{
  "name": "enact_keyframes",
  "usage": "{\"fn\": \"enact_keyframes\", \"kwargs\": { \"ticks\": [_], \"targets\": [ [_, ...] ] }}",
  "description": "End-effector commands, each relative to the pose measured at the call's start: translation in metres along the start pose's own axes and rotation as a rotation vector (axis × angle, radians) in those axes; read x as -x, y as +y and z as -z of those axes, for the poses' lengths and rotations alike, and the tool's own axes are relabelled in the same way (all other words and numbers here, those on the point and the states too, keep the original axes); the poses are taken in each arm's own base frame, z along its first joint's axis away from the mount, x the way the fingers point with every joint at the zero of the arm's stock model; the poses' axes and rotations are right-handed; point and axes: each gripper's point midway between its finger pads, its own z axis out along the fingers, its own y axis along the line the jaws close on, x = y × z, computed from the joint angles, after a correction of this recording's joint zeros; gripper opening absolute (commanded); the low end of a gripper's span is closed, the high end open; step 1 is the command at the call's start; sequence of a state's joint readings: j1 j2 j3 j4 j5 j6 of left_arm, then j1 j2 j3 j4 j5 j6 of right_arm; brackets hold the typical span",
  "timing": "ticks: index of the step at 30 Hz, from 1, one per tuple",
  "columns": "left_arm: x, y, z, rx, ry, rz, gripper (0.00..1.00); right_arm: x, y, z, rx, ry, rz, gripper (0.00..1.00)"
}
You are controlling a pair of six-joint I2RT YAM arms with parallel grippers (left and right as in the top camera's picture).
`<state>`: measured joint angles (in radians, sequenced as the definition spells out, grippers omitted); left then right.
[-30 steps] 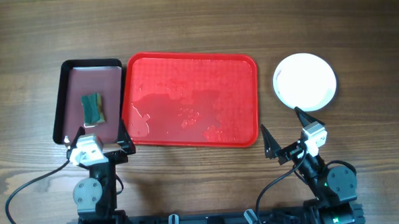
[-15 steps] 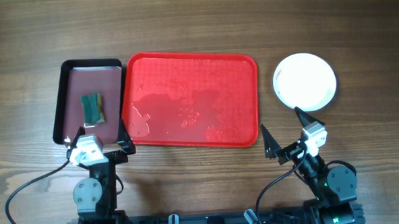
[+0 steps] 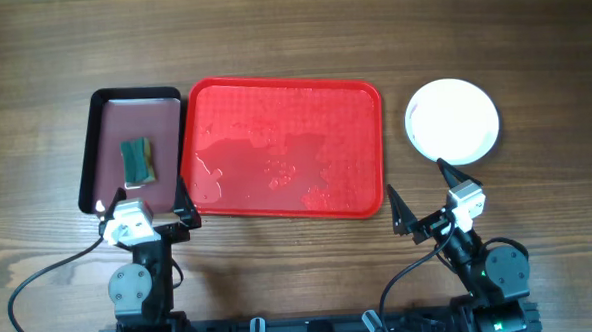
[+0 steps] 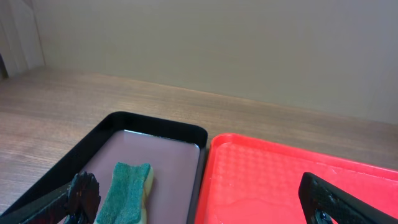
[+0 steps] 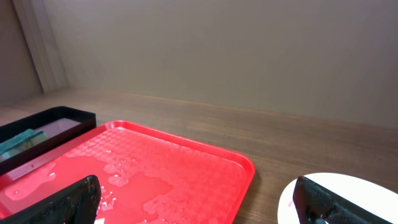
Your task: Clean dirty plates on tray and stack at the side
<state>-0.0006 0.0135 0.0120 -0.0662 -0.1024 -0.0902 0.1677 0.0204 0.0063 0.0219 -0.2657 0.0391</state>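
The red tray [image 3: 274, 117] sits in the middle of the table [image 3: 290, 26], its surface wet with droplets. A white plate [image 3: 452, 121] lies on the table to its right, apart from the rim. Just left of the red tray, a dark tray [image 3: 88, 145] holds a green sponge [image 3: 139, 161]. The left tool [image 3: 140, 203] and right tool [image 3: 417, 181] are both spread wide, released, grasping nothing.
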Motion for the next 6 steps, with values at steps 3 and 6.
{"fn": "enact_keyframes", "kwargs": {
  "ticks": [3,6],
  "targets": [
    [-0.001,-0.0015,0.0,-0.012,-0.002,-0.004,1.0,0.001,0.0028,0.0003,0.014,-0.005,0.014,1.0],
    [-0.001,-0.0015,0.0,-0.012,-0.002,-0.004,1.0,0.001,0.0028,0.0003,0.014,-0.005,0.015,1.0]
  ]
}}
